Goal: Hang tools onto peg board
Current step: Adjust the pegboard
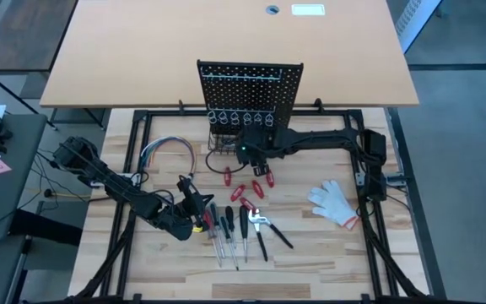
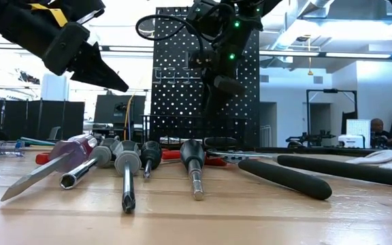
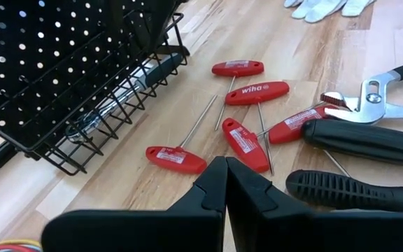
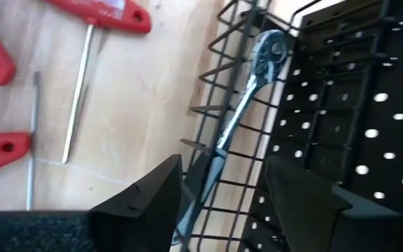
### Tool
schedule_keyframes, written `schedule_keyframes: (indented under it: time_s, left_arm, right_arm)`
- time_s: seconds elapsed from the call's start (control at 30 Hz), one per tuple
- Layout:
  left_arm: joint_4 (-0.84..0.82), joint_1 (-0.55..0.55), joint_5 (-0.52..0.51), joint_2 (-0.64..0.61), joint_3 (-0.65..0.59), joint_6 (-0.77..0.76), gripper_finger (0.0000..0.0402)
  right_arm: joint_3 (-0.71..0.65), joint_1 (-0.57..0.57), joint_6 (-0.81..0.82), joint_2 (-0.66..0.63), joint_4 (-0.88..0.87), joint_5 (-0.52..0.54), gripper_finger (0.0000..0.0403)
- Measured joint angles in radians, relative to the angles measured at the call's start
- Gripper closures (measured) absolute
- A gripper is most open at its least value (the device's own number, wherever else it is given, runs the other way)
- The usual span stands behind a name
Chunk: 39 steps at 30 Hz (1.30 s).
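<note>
Left hand (image 1: 194, 205) is clenched and empty over the bench (image 1: 310, 262), nearest the screwdrivers (image 1: 226, 232) lying at its 5 o'clock with shafts running 12–6; right hand (image 1: 256, 156), released and empty, sits at the basket (image 1: 224, 143) under the peg board (image 1: 249, 89).

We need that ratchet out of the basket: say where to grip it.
Grip the silver ratchet mid-handle, coming from above through the basket's open top. It lies with its round head at the basket's left end; the right pincer, open, hovers over it.
</note>
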Motion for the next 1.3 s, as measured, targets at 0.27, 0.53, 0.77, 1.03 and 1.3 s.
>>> schedule_keyframes:
  time_s: [0.27, 0.53, 0.77, 1.03, 1.3]
  left_arm:
    - [0.0, 0.0, 0.0, 0.0, 0.0, -0.001, 0.0401]
    - [0.0, 0.0, 0.0, 0.0, 0.0, -0.003, 0.0402]
    - [-0.002, -0.002, 0.0, 0.0, 0.0, -0.014, 0.0402]
    - [-0.016, 0.005, 0.0, 0.0, 0.0, -0.026, 0.0401]
    - [-0.052, 0.025, 0.0, 0.0, 0.0, -0.055, 0.0402]
  right_arm:
    - [-0.01, 0.025, 0.08, 0.0, -0.057, -0.007, 0.0207]
    - [-0.057, 0.06, 0.117, -0.053, -0.062, -0.001, 0.0251]
    - [-0.354, 0.076, 0.266, -0.222, 0.233, -0.026, 0.0308]
    - [-0.579, 0.036, 0.318, -0.228, 0.594, -0.078, 0.0381]
    - [-0.549, -0.051, 0.286, -0.094, 0.801, -0.088, 0.0397]
